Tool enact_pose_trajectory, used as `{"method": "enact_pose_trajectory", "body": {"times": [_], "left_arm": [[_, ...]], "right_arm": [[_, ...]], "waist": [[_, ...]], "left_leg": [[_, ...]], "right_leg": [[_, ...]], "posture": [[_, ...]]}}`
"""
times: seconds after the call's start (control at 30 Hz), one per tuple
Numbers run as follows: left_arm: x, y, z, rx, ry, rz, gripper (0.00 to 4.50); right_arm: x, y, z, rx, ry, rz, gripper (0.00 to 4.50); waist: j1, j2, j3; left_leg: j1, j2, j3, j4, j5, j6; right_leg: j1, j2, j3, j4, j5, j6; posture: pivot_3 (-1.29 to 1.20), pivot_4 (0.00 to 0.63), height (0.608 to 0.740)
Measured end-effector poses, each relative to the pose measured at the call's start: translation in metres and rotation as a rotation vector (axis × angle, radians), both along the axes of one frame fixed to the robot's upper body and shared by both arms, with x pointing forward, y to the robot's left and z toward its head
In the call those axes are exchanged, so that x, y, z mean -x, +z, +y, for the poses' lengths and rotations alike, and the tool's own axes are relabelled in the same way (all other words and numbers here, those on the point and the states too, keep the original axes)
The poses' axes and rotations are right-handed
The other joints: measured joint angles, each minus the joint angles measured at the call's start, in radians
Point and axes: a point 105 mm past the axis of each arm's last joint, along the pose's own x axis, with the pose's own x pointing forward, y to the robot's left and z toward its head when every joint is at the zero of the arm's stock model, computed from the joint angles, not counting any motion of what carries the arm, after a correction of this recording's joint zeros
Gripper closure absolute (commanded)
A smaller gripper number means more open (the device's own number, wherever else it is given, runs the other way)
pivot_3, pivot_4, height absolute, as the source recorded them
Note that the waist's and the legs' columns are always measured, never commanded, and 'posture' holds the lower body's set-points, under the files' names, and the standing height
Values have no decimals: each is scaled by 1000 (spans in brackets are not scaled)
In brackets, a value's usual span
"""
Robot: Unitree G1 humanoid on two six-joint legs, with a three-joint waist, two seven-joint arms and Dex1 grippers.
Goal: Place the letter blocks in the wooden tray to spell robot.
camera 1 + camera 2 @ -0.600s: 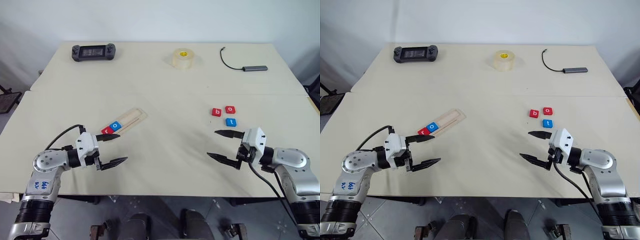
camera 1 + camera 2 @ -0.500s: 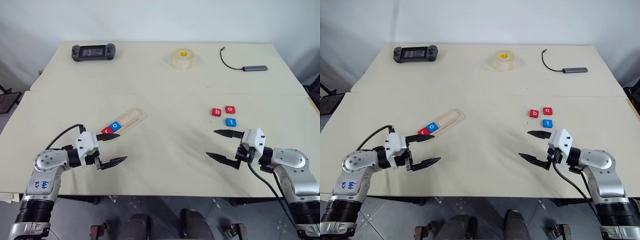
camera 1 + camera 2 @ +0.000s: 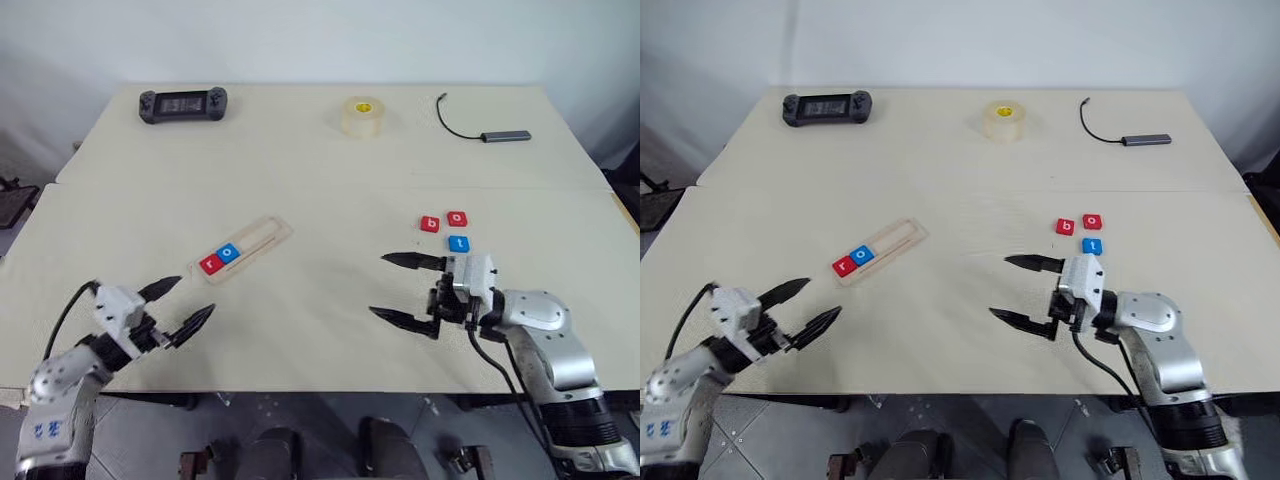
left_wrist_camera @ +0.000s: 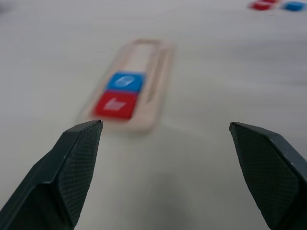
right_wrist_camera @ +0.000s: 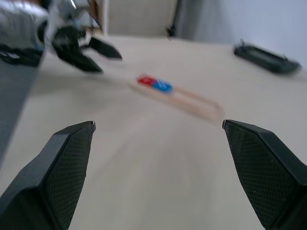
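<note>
1. Right gripper: fingers spread wide, empty, above the table just nearer than the loose tiles.
2. Left gripper: fingers apart, empty, near the table's front-left edge.
3. Wooden tray: pale narrow strip, long axis diagonal, near-left to far-right.
4. Letter blocks: five. Red "r" and blue "o" at the tray's near end; red "b", red "o", blue "t" loose at right.

Middle of table: bare, I see free passage between wooden tray and the loose letter blocks.
Far edge: controller, tape roll, cable line it, well apart.
Tray's far end: unfilled slot.
</note>
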Motion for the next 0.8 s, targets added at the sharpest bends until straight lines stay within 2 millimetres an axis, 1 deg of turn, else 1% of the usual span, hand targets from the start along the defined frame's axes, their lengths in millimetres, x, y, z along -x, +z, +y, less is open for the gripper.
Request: {"method": "enact_pose_trajectory", "body": {"times": [0.07,0.13,0.17,0.23,0.27,0.3,0.37,0.43,0.5,0.67,0.77,0.8], "left_arm": [[4,-5,8,10,36,20,0],[3,-11,11,24,43,45,0],[0,-12,11,34,36,50,0],[-11,-9,11,39,10,45,0],[-23,-2,11,43,-12,36,0],[-30,4,11,39,-27,23,0],[-48,22,7,26,-82,-8,0],[-62,33,0,17,-140,-14,0],[-73,39,-7,-4,-195,-5,0],[-94,25,-21,-65,-300,103,0],[-100,18,-23,-90,-311,145,0],[-101,12,-24,-110,-314,168,0]], "right_arm": [[1,7,7,-15,14,-22,48],[4,9,9,-16,23,-31,48],[4,9,10,-15,23,-26,48],[5,7,9,-9,22,-17,48],[6,6,7,-4,18,-9,48],[6,5,6,0,14,-2,48],[8,3,2,6,-4,11,48],[8,2,-1,8,-23,16,48],[8,0,-5,14,-44,24,48],[10,-1,-11,13,-86,29,48],[12,0,-11,9,-97,24,48],[12,1,-11,7,-102,22,48]], "waist": [[7,0,0],[16,0,0],[20,0,0],[23,-1,0],[25,-1,0],[24,-1,0],[18,-1,-1],[15,-1,-1],[7,-1,-1],[-6,-2,-1],[-8,-2,-1],[-7,-2,-1]], "left_leg": [[0,0,0,0,0,0],[0,-1,0,0,0,0],[0,-1,0,0,0,0],[0,-1,-1,0,0,0],[0,-1,-1,0,0,0],[0,-1,-1,0,0,0],[0,-2,-1,0,0,0],[0,-2,0,0,0,0],[0,-2,1,0,0,0],[0,-2,1,0,0,1],[0,-2,2,0,0,1],[0,-2,2,0,0,1]], "right_leg": [[0,0,0,-1,0,0],[0,0,0,0,0,0],[0,0,-1,0,0,0],[0,0,-1,0,0,-1],[0,0,-2,0,0,-1],[0,0,-2,1,0,-1],[0,0,-2,2,0,-1],[-1,0,-2,3,0,-1],[-1,0,-3,3,0,-1],[-1,1,-7,3,0,-1],[-2,0,-8,4,0,-1],[-2,0,-8,4,0,-1]], "posture": [[0,150,740],[0,150,740],[0,150,740],[0,150,740],[0,150,740],[0,150,740],[0,150,740],[0,150,740],[0,150,740],[0,150,740],[0,150,740],[0,150,740]]}}
